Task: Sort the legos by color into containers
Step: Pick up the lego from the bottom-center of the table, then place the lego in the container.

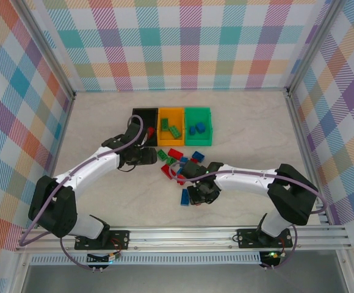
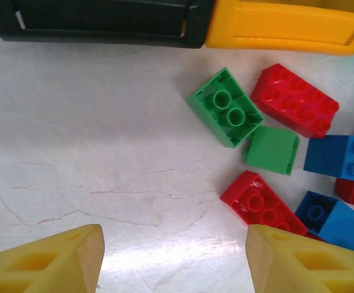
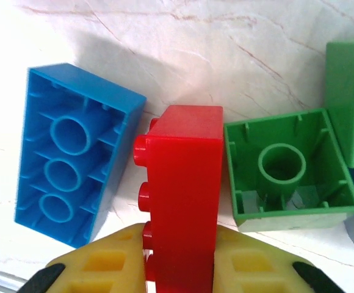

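Left end effector point(image 1: 151, 156): jaws wide apart with nothing between them. It hangs over bare table point(image 1: 97, 131), just near of the black container and left of the loose pile.
Left fingers point(image 2: 61, 259): yellow, one at each lower corner of the left wrist view, with bare table surface between them.
Right end effector point(image 3: 180, 259): closed on the red lego point(image 3: 186, 183), which stands on edge between the two yellow fingers, near of the loose pile.
Blue lego point(image 3: 76, 152): underside up on the table, just beside the gripped red lego on its left side.
Green lego point(image 3: 287, 168): underside up on the table, just beside the gripped red lego on its right side.
Containers: three, joined in a row at the far centre of the table.
Black container point(image 1: 141, 114): left of the row, partly covered by the left arm. Something red shows at its near right corner.
Orange-yellow container point(image 1: 171, 111): middle of the row, holding green bricks point(image 1: 169, 127).
Green container point(image 1: 209, 125): right of the row, holding blue bricks point(image 1: 196, 128).
Loose legos point(image 1: 177, 157): a mix of red, green and blue on the table, just near of the containers and between the two end effectors.
Upturned green brick point(image 2: 226, 107): at the left edge of the pile, beside a red brick lying studs up point(image 2: 296, 101).
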